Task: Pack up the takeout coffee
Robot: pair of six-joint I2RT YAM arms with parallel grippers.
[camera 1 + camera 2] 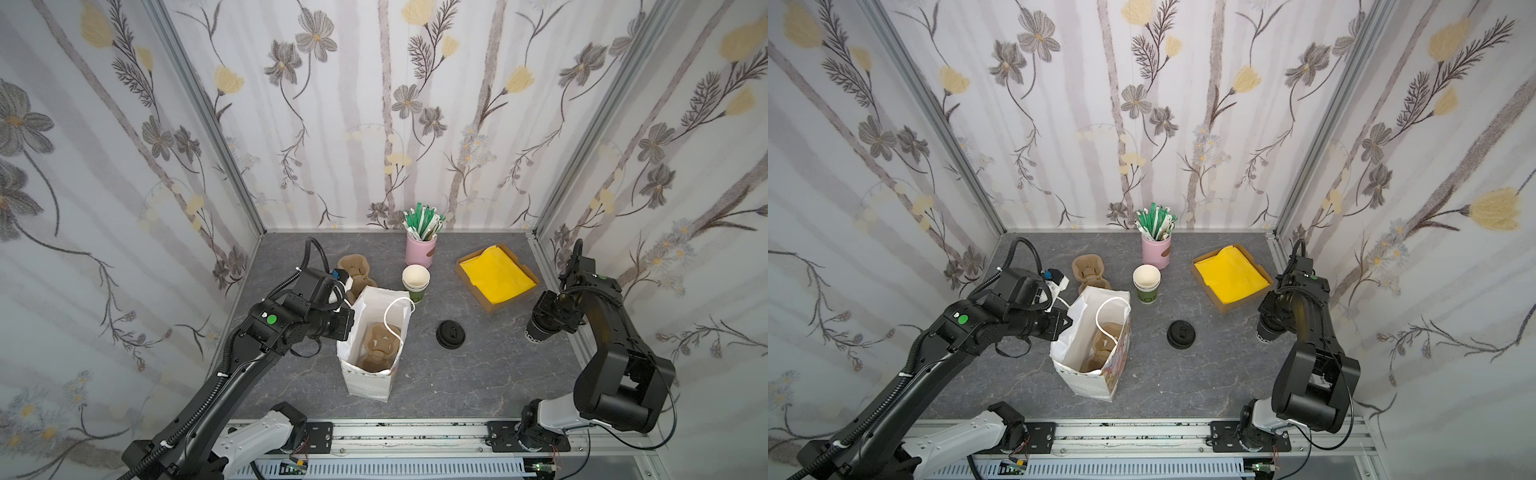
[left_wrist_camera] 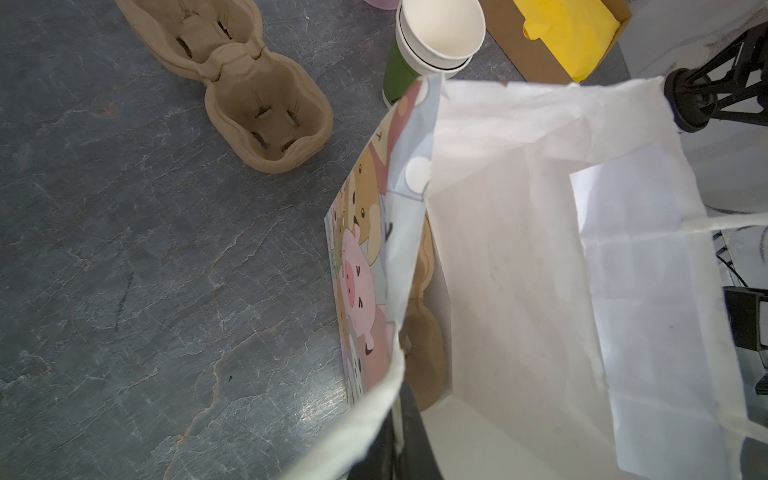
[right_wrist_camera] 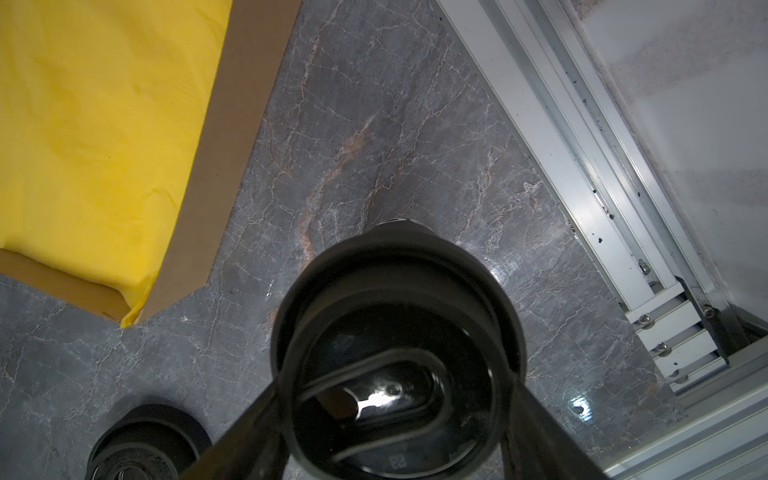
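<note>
Grey marble table (image 1: 457,374), both top views: your left claw (image 1: 348,309) is clenched on the rim of the white bag (image 1: 365,386), and your right claw (image 1: 539,323) is grasping the takeout coffee (image 1: 535,335) near the right edge. Left wrist: bag gapes. Right wrist: fingers (image 3: 257,411) flank the lid (image 3: 395,316). It's probably light and crushable, so squeeze gently.

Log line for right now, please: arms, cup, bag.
left gripper: shut on white bag rim | right gripper: fingers clamp takeout coffee lid, table's right side | cup carrier: inside bag | coffee: not yet bagged
</note>
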